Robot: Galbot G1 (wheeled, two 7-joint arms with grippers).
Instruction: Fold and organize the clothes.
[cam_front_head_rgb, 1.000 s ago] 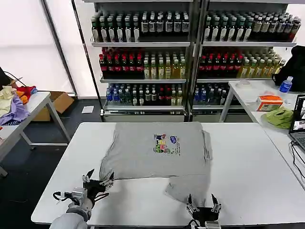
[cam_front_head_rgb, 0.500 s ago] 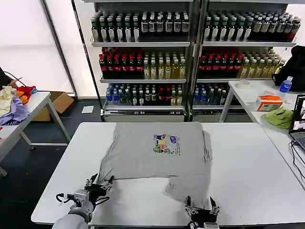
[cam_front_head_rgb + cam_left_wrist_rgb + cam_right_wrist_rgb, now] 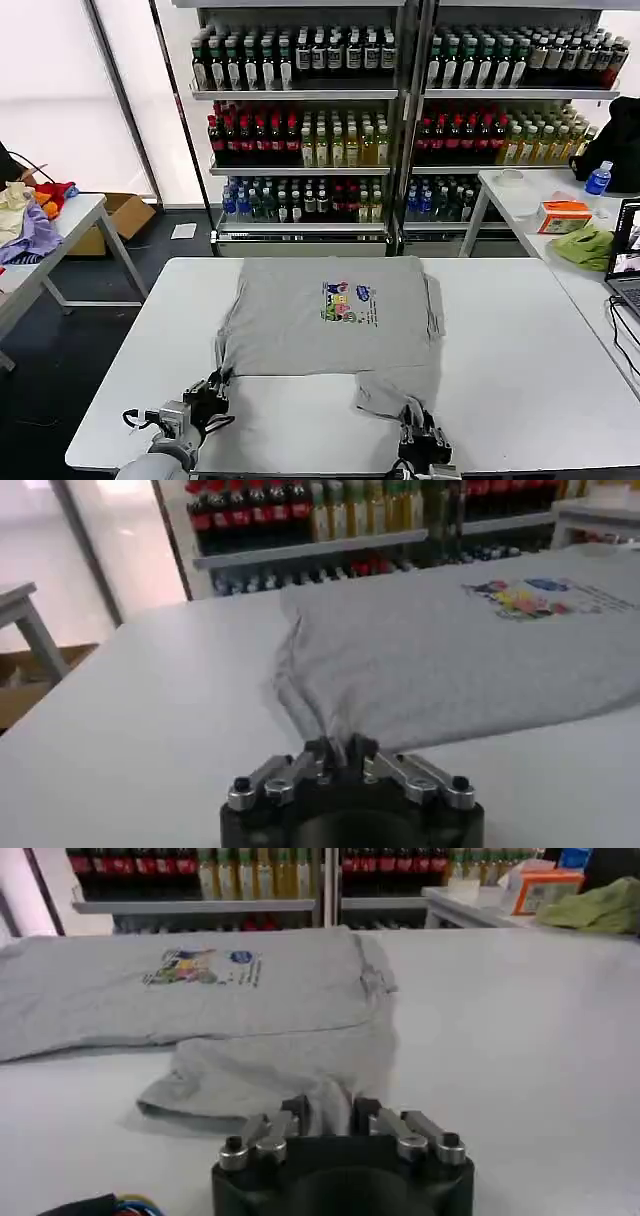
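The grey T-shirt (image 3: 330, 320) lies spread on the white worktop (image 3: 520, 350), graphic up. The left gripper (image 3: 338, 752) is pinched closed on its near-left corner and the right gripper (image 3: 328, 1110) on its near-right hem. The fold seems about to start: both should lift together and carry the hem away. The cloth between the fingers is visible.

Room: white work table (image 3: 520, 380) at centre. Bottle-stocked shelving (image 3: 400, 110) at 12 o'clock. Bright frosted windows (image 3: 60, 100) at 10 o'clock. Side tables at 9 (image 3: 60, 235) and 3 o'clock (image 3: 530, 205). Dark floor (image 3: 60, 350); cardboard box (image 3: 125, 212).
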